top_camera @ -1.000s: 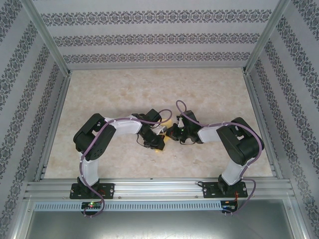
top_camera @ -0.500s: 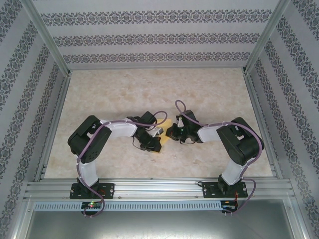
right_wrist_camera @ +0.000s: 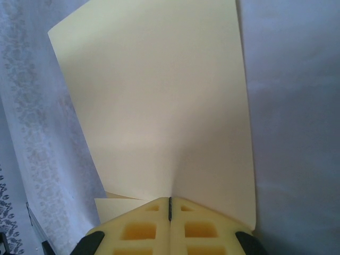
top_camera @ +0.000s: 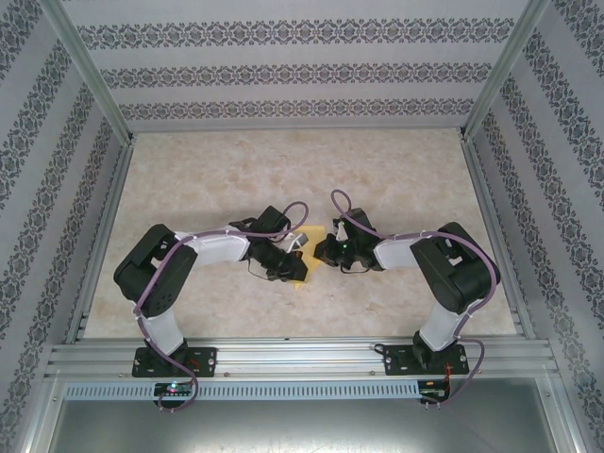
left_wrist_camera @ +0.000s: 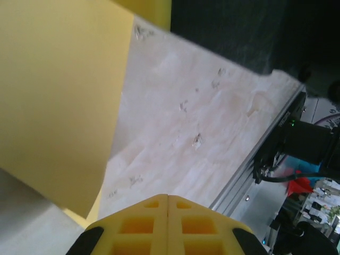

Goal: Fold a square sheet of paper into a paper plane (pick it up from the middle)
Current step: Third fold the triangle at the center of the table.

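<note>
We see the right gripper (right_wrist_camera: 170,206) pressed together, pinching the square sheet of paper (right_wrist_camera: 159,106), which fans out beyond its fingertips. Our left gripper (left_wrist_camera: 168,202) is pressed together too, the sheet just beside it. Beyond lies the bench (left_wrist_camera: 175,122); from overhead, the sheet sits mid-bench between both grippers.
</note>
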Motion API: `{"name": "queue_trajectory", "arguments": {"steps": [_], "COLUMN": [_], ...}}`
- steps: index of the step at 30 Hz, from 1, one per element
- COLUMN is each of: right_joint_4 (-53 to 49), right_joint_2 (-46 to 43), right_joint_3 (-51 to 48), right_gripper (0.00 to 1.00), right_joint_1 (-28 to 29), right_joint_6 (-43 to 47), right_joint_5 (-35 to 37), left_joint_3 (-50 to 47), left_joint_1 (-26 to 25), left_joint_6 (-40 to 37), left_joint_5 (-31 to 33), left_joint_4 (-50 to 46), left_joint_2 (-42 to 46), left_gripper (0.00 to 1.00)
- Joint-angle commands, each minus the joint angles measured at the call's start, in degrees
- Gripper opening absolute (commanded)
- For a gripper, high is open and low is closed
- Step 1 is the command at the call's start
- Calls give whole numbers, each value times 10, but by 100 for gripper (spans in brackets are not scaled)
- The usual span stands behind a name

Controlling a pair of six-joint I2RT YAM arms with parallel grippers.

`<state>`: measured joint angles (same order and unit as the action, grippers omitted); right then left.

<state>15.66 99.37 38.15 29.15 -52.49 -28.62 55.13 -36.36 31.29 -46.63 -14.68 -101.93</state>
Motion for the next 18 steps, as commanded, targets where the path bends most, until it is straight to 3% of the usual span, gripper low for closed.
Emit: {"name": "queue_trajectory", "arguments": {"steps": [1,6,11,18], "right_joint_4": [-58,-59,-60,-62], "right_joint_2": [4,3,2,6], "right_joint_3": [-9,-10,-11,-8], "right_gripper": [0,0,0,0], "right_joint_1": [6,6,7,5], "right_joint_6": [12,12,12,14], "right_joint_5": [38,41,45,45], "left_joint_3": [20,20,-4,-49], "left_joint_1": [7,9,13,17], "left_joint_6": [5,-4,-26,6], "left_joint_5": [33,-18,45,53], "left_joint_4": [8,1,-75,-76], "left_joint_2": [-19,-65,-68,-32], "left_gripper": [7,7,6,5]}}
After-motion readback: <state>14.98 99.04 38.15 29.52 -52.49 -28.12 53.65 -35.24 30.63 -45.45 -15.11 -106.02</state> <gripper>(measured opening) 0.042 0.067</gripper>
